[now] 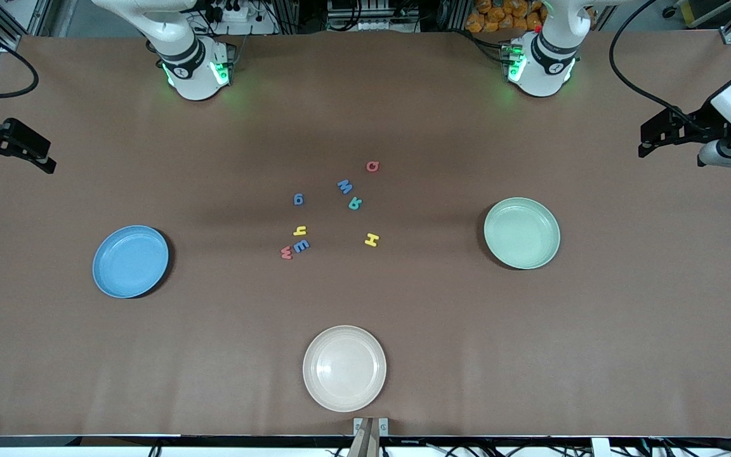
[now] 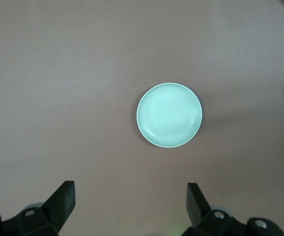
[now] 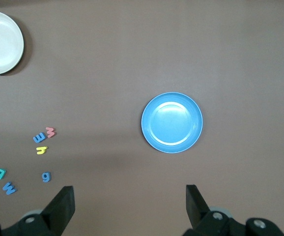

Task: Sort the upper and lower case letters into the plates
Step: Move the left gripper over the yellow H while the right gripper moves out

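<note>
hidden: right claw (image 1: 7, 149) partly cut off at the front view's edge; left claw (image 1: 657, 136) half covered by its own wrist; in the left wrist view only two letters show, at the frame edge.
left claw: jaws wide apart, empty, up in the air over bare counter (image 1: 625, 330) at the left arm's end. Arm waits.
right claw: jaws wide apart, empty, over bare counter at the right arm's end. Arm waits too.
letters: eight (image 1: 334, 209), loose cluster mid-counter, between the two plates, none on a plate.
blue plate: (image 1: 130, 261) toward the right arm's end, empty.
green plate: (image 1: 521, 232) toward the left arm's end, empty.
white plate: (image 1: 344, 367) nearer the front camera than the letters, empty.
in the way: letters lie flat, apart from every plate.
</note>
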Robot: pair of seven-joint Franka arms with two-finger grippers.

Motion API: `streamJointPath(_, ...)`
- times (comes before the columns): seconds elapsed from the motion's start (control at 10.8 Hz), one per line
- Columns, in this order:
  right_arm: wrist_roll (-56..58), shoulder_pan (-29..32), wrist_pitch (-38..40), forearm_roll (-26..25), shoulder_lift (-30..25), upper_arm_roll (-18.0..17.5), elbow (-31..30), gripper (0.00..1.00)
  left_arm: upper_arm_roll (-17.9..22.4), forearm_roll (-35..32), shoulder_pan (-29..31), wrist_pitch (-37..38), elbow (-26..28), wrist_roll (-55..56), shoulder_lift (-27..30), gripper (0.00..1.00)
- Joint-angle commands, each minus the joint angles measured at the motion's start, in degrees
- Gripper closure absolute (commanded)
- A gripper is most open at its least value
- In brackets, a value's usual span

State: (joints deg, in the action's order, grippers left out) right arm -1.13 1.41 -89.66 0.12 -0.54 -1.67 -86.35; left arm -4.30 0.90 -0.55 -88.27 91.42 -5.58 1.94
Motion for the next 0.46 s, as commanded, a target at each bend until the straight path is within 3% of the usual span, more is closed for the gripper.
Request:
streamJointPath(0.0,-0.89,-0.36,0.28,1.02,-0.17,0.18,0.05,0.00,0.61,-0.98,-0.68,1.08,-0.80,0.04,0.25,0.00)
streamJointPath(0.37,-0.89,-0.36,0.37,1.02,-0.08,0.18,0.05,0.00,-0.09,-1.25,-1.02,1.08,-0.45,0.13,-0.88,0.00)
